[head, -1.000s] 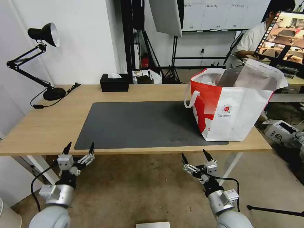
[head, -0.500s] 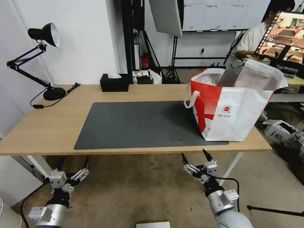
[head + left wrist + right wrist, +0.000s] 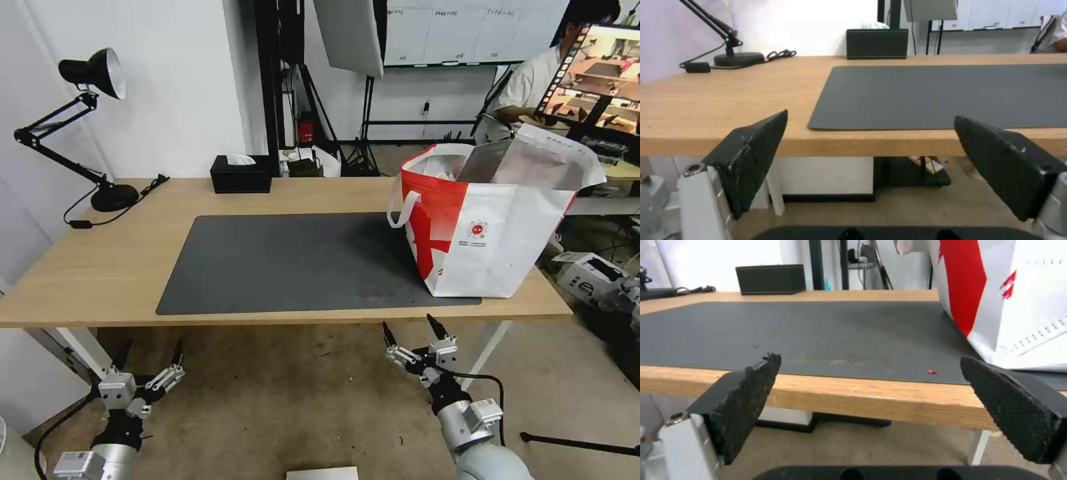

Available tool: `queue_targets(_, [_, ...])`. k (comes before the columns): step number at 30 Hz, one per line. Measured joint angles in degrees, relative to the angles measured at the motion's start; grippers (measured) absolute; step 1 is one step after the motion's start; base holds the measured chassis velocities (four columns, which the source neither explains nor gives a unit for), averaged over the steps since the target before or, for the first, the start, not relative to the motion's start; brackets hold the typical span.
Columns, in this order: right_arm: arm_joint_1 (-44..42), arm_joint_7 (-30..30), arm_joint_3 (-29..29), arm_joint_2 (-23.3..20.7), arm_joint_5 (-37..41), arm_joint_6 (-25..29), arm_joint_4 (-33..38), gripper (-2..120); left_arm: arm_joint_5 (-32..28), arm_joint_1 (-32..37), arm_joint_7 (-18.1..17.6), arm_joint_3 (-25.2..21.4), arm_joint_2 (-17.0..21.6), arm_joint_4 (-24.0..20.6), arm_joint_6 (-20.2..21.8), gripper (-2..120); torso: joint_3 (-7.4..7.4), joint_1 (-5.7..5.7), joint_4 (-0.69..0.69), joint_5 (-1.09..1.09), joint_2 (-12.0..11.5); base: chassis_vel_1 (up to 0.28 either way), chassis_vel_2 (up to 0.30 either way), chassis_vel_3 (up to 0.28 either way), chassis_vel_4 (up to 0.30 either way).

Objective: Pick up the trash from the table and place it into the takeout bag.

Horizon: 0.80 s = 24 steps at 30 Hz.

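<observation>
Now | table point(image 3: 100, 267): dark mat point(image 3: 293, 260), takeout bag point(image 3: 493, 227) stood on right end | left gripper point(image 3: 148, 353), right gripper point(image 3: 410, 330): held spread wide, nothing grasped, below front edge.

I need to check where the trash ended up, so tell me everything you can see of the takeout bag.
The takeout bag is a large boxy tote, red and white, of a woven-plastic look, with a small round logo on its white front and a white loop handle on its red side. It stands upright and open at the right end of the table, its base partly on the dark grey mat. Silver foil lines the inside; its contents cannot be made out. Nothing grips it.
</observation>
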Motion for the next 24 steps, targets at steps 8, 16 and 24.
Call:
queue_targets(8, [0.0,0.0,0.0,0.0,0.0,0.0,0.0,100,0.0,-0.1,0.0,0.1,0.1,0.0,0.1,100,0.00,0.00,0.00,0.00,0.0,0.000,0.000,0.000,0.000])
queue_targets(16, [0.0,0.0,0.0,0.0,0.0,0.0,0.0,100,0.0,-0.1,0.0,0.1,0.1,0.0,0.1,100,0.00,0.00,0.00,0.00,0.0,0.000,0.000,0.000,0.000])
queue_targets(24, [0.0,0.0,0.0,0.0,0.0,0.0,0.0,100,0.0,-0.1,0.0,0.1,0.1,0.0,0.2,100,0.00,0.00,0.00,0.00,0.0,0.000,0.000,0.000,0.000])
